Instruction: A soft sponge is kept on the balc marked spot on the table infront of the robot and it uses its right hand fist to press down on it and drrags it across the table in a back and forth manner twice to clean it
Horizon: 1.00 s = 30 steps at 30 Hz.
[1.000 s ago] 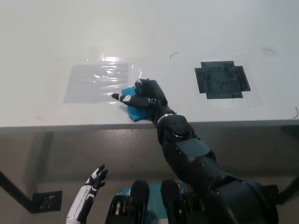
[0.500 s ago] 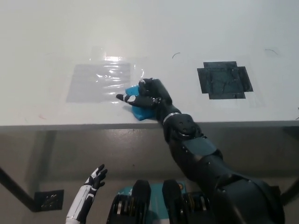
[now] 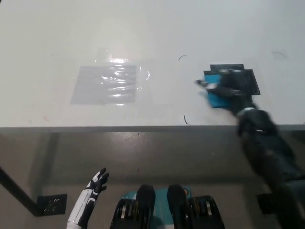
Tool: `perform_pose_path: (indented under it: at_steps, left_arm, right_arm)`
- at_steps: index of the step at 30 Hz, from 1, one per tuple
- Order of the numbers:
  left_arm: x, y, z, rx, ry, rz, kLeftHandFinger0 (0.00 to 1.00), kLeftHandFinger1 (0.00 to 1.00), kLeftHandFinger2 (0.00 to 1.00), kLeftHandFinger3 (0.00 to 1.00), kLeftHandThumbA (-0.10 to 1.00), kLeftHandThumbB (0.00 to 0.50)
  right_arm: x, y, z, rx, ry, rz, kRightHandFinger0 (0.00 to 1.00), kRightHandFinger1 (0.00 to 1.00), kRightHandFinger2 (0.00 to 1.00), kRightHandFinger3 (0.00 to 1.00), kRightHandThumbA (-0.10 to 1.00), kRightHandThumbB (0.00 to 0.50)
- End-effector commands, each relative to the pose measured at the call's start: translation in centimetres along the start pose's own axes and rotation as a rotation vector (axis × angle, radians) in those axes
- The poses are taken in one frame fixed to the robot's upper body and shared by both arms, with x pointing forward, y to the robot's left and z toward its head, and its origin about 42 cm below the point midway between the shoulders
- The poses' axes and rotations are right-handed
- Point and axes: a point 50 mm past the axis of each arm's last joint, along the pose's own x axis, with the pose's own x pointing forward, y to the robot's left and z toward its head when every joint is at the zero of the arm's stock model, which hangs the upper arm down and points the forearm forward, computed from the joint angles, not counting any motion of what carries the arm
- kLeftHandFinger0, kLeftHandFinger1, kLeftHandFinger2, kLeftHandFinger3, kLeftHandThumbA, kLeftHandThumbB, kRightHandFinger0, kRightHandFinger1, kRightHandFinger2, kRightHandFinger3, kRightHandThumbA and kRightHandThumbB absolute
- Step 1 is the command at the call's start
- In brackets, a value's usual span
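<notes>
Sponge (image 3: pixel 217 98) is pinned under the closed right hand (image 3: pixel 228 88), over the black mark (image 3: pixel 250 78); the stroke is still moving right. Next, it must be dragged leftward, kept pressed. Left hand (image 3: pixel 97 181) rests low, open.

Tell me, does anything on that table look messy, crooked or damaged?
Nothing is spilled or broken. The clear, wrinkled plastic film patch on the white table looks creased and shiny. A few thin dark curved marks dot the surface. The black right hand presses the blue sponge on the black taped square.
</notes>
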Motion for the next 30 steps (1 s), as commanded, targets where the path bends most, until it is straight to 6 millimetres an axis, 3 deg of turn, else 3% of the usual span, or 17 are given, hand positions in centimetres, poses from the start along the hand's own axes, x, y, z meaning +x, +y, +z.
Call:
perform_pose_path:
  at_steps: [1,3,4,6,7,10,11,12,14,16,21,22,24,27,28,29,30]
  left_arm:
    - [0.5,0.5,0.9,0.012,-0.042,0.001,1.0,1.0,1.0,1.0,1.0,0.424]
    - [0.4,0.5,0.9,0.011,-0.047,0.002,1.0,1.0,1.0,1.0,1.0,0.417]
    - [0.5,0.6,1.0,0.012,-0.049,0.002,1.0,1.0,1.0,1.0,1.0,0.412]
    - [0.6,0.6,0.9,0.014,-0.05,0.003,1.0,1.0,1.0,1.0,1.0,0.417]
    - [0.6,0.6,0.9,0.012,-0.048,0.003,1.0,1.0,1.0,1.0,1.0,0.418]
    - [0.6,0.8,1.0,0.018,-0.055,0.006,1.0,1.0,1.0,1.0,1.0,0.41]
    - [0.6,0.8,1.0,0.023,-0.057,0.006,1.0,1.0,1.0,1.0,1.0,0.406]
    - [0.6,0.8,1.1,0.018,-0.055,0.008,1.0,1.0,1.0,1.0,1.0,0.413]
    - [0.6,0.7,1.0,0.018,-0.052,0.007,1.0,1.0,1.0,1.0,1.0,0.415]
    - [0.6,0.6,0.8,0.019,-0.047,0.008,1.0,1.0,1.0,1.0,1.0,0.415]
    - [0.5,0.7,0.7,0.016,-0.049,0.007,1.0,1.0,1.0,1.0,1.0,0.409]
    - [0.5,0.6,0.8,0.013,-0.05,0.005,1.0,1.0,1.0,1.0,1.0,0.405]
    - [0.5,0.6,0.9,0.014,-0.042,0.008,1.0,1.0,1.0,1.0,1.0,0.411]
    - [0.6,0.6,0.9,0.018,-0.043,0.007,1.0,1.0,1.0,1.0,1.0,0.404]
    - [0.6,0.7,0.9,0.015,-0.045,0.006,1.0,1.0,1.0,1.0,1.0,0.404]
    - [0.6,0.8,0.9,0.014,-0.049,0.003,1.0,1.0,1.0,1.0,1.0,0.402]
    - [0.6,0.8,0.8,0.015,-0.051,0.005,1.0,1.0,1.0,1.0,1.0,0.404]
  right_arm:
    - [-2.7,-10.2,-2.8,0.036,0.103,-0.177,0.0,0.0,0.0,0.0,1.0,0.13]
    - [-3.4,-12.9,-2.7,0.054,0.092,-0.215,0.0,0.0,0.0,0.0,1.0,0.147]
    - [-3.6,-13.6,-2.6,0.053,0.092,-0.231,0.0,0.03,0.13,0.1,1.0,0.15]
    - [-4.7,-17.1,-2.2,0.031,0.09,-0.288,0.0,0.0,0.11,0.05,1.0,0.108]
    - [-4.8,-17.4,-2.2,0.034,0.089,-0.294,0.0,0.0,0.13,0.06,1.0,0.109]
    - [-6.2,-20.6,-1.9,0.036,0.076,-0.379,0.0,0.03,0.42,0.39,1.0,0.085]
    - [-6.5,-21.2,-2.0,0.055,0.077,-0.384,0.0,0.01,0.42,0.41,1.0,0.091]
    - [-6.9,-21.9,-2.1,0.057,0.074,-0.397,0.08,0.0,0.37,0.39,1.0,0.055]
    - [-7.4,-22.8,-2.2,0.024,0.092,-0.435,0.0,0.0,0.18,0.25,1.0,0.042]
    - [-7.9,-23.5,-2.5,0.037,0.11,-0.452,0.0,0.0,0.15,0.19,1.0,0.051]
    - [-8.2,-23.9,-2.7,0.073,0.112,-0.472,0.0,0.0,0.16,0.2,1.0,0.064]
    - [-8.4,-24.0,-2.8,0.078,0.106,-0.463,0.0,0.0,0.18,0.22,1.0,0.039]
    - [-8.0,-23.5,-2.7,0.063,0.1,-0.453,0.11,0.0,0.17,0.2,1.0,0.034]
    - [-7.7,-23.0,-2.6,0.019,0.093,-0.456,0.08,0.0,0.16,0.18,1.0,0.014]
    - [-7.4,-22.3,-2.6,0.031,0.083,-0.438,0.02,0.0,0.16,0.18,1.0,0.024]
    - [-6.6,-20.6,-2.7,0.057,0.088,-0.393,0.0,0.0,0.19,0.23,1.0,0.089]
    - [-6.1,-19.5,-2.7,0.056,0.077,-0.374,0.0,0.0,0.26,0.3,1.0,0.046]
